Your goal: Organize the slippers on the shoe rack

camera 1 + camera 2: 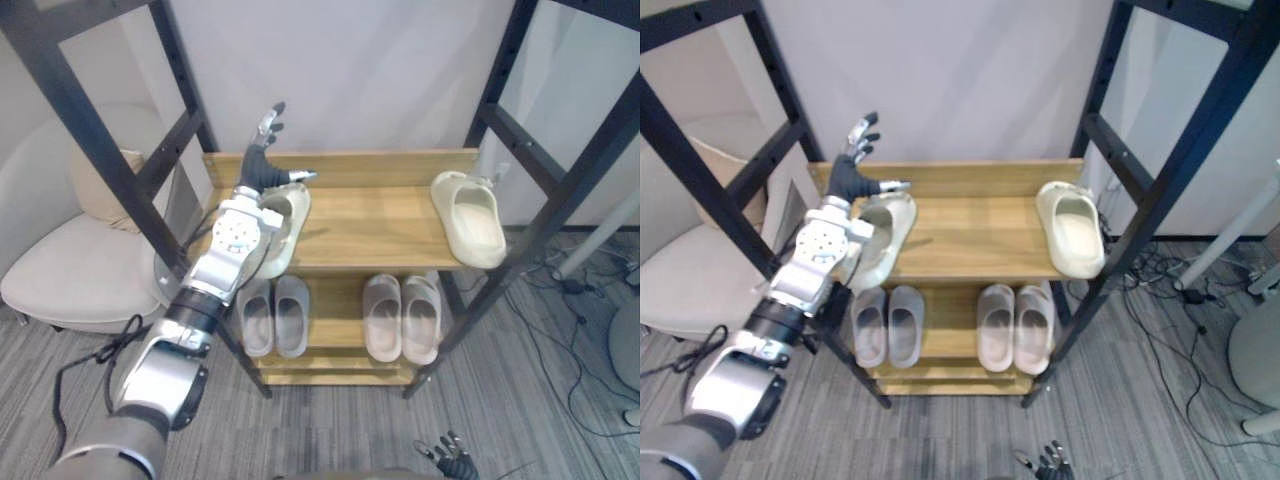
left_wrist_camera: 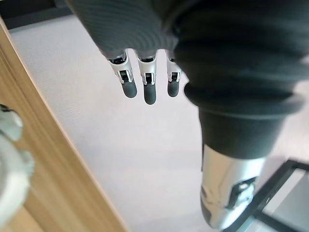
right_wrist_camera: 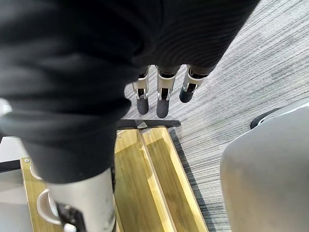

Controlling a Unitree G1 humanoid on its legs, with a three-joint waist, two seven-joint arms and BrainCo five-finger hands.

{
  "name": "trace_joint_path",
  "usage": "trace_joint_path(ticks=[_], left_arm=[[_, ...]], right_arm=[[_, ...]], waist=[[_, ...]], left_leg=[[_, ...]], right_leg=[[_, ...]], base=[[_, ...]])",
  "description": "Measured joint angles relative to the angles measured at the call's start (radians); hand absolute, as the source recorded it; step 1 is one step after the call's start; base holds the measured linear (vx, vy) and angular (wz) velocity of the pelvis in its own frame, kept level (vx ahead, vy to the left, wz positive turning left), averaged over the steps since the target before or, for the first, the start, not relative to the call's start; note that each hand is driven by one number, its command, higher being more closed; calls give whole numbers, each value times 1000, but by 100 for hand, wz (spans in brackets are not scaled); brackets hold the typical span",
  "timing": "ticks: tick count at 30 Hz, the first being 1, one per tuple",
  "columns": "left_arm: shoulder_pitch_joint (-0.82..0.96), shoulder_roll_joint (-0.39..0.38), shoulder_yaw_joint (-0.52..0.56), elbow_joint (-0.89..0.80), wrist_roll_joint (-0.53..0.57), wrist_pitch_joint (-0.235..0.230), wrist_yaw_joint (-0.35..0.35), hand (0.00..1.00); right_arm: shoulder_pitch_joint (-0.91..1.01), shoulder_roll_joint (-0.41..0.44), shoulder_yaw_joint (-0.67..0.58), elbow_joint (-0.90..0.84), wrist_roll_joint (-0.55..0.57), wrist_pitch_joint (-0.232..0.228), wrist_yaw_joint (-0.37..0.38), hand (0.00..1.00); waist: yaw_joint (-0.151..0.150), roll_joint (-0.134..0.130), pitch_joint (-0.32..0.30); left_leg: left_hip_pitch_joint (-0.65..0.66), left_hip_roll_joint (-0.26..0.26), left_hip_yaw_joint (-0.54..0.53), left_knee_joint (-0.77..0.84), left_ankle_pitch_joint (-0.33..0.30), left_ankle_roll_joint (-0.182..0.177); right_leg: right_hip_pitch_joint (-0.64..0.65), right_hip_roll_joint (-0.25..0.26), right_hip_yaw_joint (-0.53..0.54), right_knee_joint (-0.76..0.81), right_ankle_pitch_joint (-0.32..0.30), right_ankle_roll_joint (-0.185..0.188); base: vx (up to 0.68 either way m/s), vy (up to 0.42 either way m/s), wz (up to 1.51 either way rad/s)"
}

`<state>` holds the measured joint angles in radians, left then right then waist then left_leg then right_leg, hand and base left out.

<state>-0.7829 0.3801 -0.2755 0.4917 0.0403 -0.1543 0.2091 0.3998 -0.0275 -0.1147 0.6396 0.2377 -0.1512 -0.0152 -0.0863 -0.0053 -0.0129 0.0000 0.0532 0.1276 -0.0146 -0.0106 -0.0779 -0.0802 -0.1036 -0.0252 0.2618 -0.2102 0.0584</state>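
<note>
On the rack's upper wooden shelf (image 1: 370,225) lie two cream slippers. One cream slipper (image 1: 287,225) is at the left end, the other (image 1: 470,215) at the right end, its toe over the front edge. My left hand (image 1: 260,170) hovers just above the back of the left slipper, fingers (image 2: 148,84) straight and spread, thumb pointing right, holding nothing. The lower shelf (image 1: 335,320) carries a grey pair (image 1: 273,315) and a pinkish-grey pair (image 1: 402,315). My right hand (image 1: 452,460) hangs low in front of the rack, its fingers (image 3: 161,99) relaxed and empty.
Black metal posts (image 1: 95,140) frame the rack on both sides, with diagonal braces close to my left arm. A beige armchair (image 1: 70,260) stands to the left. Cables (image 1: 580,300) and a white round base (image 1: 625,350) lie on the grey carpet to the right.
</note>
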Motion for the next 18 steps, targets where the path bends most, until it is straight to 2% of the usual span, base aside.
trace_joint_path(ticks=[6,9,16,18], left_arm=[[-12,6,-23,61,108,13,-1,0],[-22,20,-28,74,177,15,1,0],[-27,44,-16,81,219,35,5,0],[-27,78,-13,79,249,37,6,0]], right_arm=[[-7,-1,0,-1,1,-7,-1,0],[-8,0,0,-20,1,-9,-1,0],[-11,0,1,-39,1,-11,-3,0],[-8,-8,1,-45,3,-10,2,0]], waist=[[-1,2,1],[-2,10,7],[-1,15,12],[0,18,25]], left_leg=[[-3,-1,0,0,0,0],[-12,0,-1,1,0,0],[-26,4,3,2,0,0],[-31,6,5,4,0,0]], right_leg=[[-2,0,0,-2,1,0],[-9,0,-1,-4,4,0],[-23,1,2,-7,8,0],[-26,2,3,-7,11,0]], base=[[0,0,0],[0,0,0],[0,0,0],[0,0,0]])
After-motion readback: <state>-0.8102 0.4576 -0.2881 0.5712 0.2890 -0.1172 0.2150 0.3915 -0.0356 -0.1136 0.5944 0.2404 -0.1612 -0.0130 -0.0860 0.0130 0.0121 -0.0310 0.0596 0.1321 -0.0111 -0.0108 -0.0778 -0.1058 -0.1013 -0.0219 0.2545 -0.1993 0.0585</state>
